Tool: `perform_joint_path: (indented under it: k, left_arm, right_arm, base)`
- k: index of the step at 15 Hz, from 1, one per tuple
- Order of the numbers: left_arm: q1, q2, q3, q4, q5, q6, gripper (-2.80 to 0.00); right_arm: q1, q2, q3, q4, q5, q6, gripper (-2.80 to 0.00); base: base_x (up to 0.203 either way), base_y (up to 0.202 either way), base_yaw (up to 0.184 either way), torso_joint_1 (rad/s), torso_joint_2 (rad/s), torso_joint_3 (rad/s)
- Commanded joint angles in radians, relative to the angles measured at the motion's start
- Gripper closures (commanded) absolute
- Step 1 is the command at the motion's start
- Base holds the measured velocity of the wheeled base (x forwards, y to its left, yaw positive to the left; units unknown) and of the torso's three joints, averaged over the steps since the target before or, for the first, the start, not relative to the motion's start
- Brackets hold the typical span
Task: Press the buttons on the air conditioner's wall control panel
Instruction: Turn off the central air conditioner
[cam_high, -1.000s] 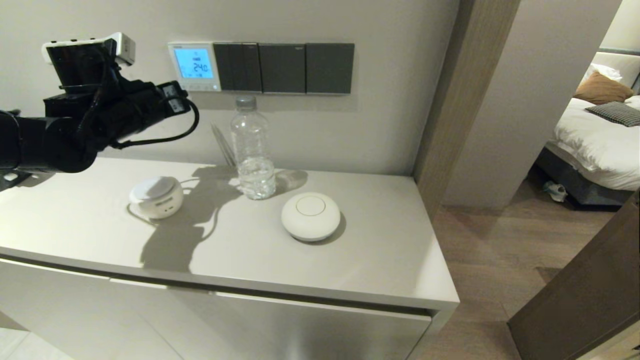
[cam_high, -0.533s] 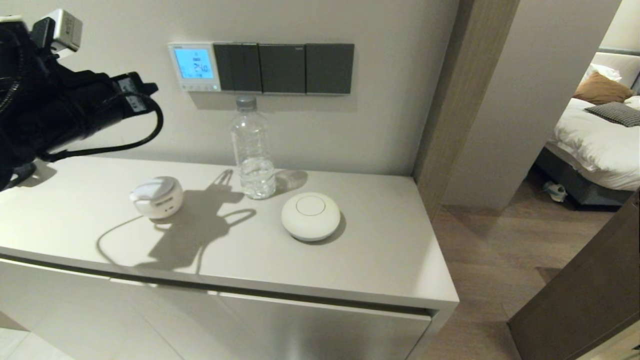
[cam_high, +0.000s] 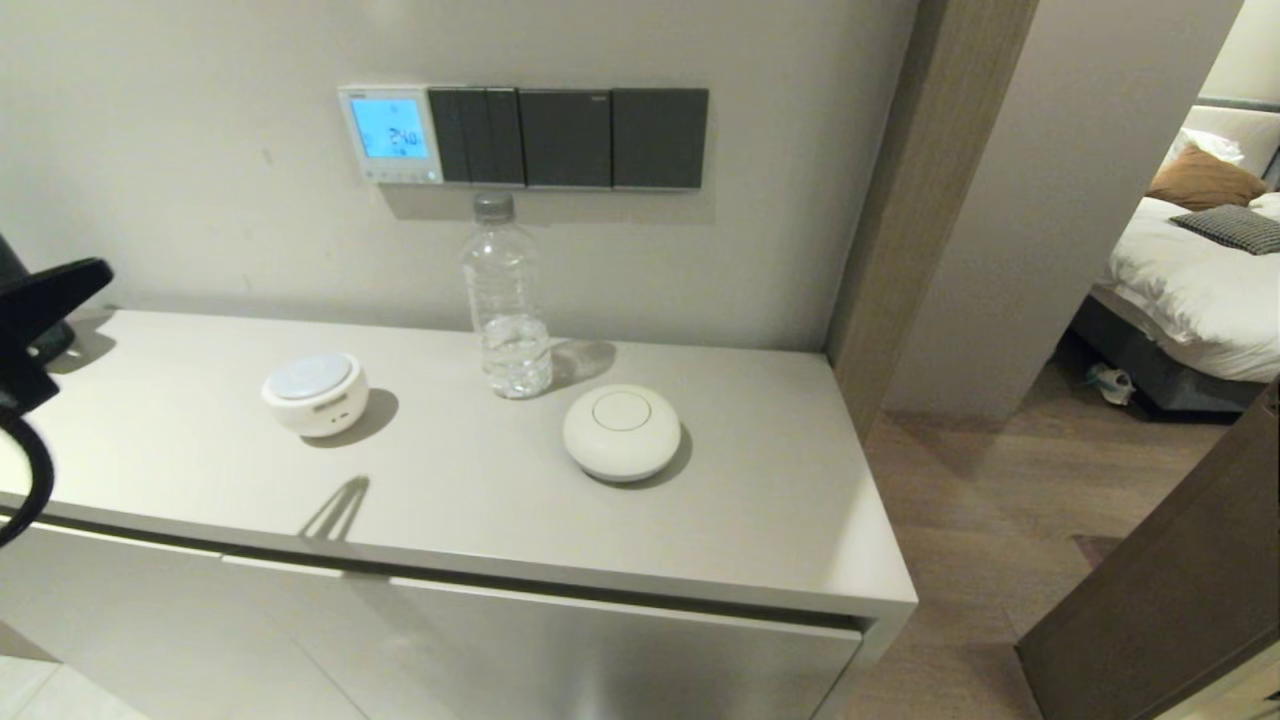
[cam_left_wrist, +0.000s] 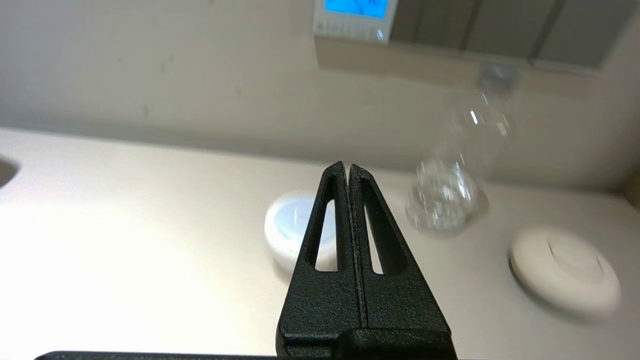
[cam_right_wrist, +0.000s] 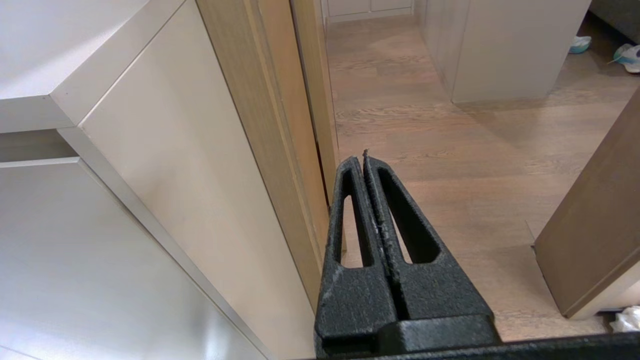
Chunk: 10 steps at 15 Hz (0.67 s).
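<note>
The white wall control panel (cam_high: 391, 133) hangs on the wall above the cabinet, its screen glowing light blue with digits. Its row of tiny pale buttons (cam_high: 395, 174) runs along the bottom edge. The panel also shows in the left wrist view (cam_left_wrist: 354, 17), far ahead. My left gripper (cam_left_wrist: 347, 167) is shut and empty, well back from the wall over the cabinet's front left; only a black part of that arm (cam_high: 40, 300) shows at the head view's left edge. My right gripper (cam_right_wrist: 361, 157) is shut and empty, parked low beside the cabinet over the wooden floor.
Dark grey switch plates (cam_high: 568, 137) sit right of the panel. On the cabinet top (cam_high: 750, 500) stand a clear water bottle (cam_high: 505, 300) below the switches, a small white round device (cam_high: 314, 392) and a white round puck (cam_high: 621, 432). A doorway opens to the right.
My left arm has drawn back from the panel, down and to the left, almost out of the head view. Most of its shadow has left the cabinet top. The screen still glows.
</note>
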<state>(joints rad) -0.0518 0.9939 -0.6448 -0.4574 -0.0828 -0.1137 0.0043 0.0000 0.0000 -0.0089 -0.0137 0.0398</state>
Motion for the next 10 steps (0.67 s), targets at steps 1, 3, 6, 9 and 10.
perform_joint_path:
  k: [1, 3, 6, 9, 10]
  left_arm:
    - [0.009, -0.316, 0.128, 0.086, -0.002, 0.013, 0.0]
    - [0.011, -0.498, 0.193, 0.245, -0.003, 0.024, 0.0]
    - [0.017, -0.74, 0.265, 0.511, -0.013, 0.043, 0.0]
    - [0.034, -0.798, 0.351, 0.653, -0.032, 0.059, 0.0]
    - [0.046, -0.818, 0.388, 0.653, -0.032, 0.072, 0.0]
  right_arm:
    - [0.0, 0.001, 0.003, 0.0, 0.0, 0.0, 0.0]
    - [0.0, 0.0, 0.003, 0.0, 0.0, 0.0, 0.0]
    - [0.0, 0.0, 0.003, 0.0, 0.0, 0.0, 0.0]
    - [0.0, 0.002, 0.003, 0.0, 0.0, 0.0, 0.0]
    - [0.0, 0.0, 0.003, 0.0, 0.0, 0.0, 0.0]
  base:
    - [0.0, 0.0, 0.0, 0.0, 0.0, 0.0]
    - [0.0, 0.0, 0.0, 0.0, 0.0, 0.0]
    - [0.0, 0.0, 0.0, 0.0, 0.0, 0.0]
    - [0.0, 0.0, 0.0, 0.0, 0.0, 0.0]
    - [0.0, 0.0, 0.0, 0.0, 0.0, 0.0]
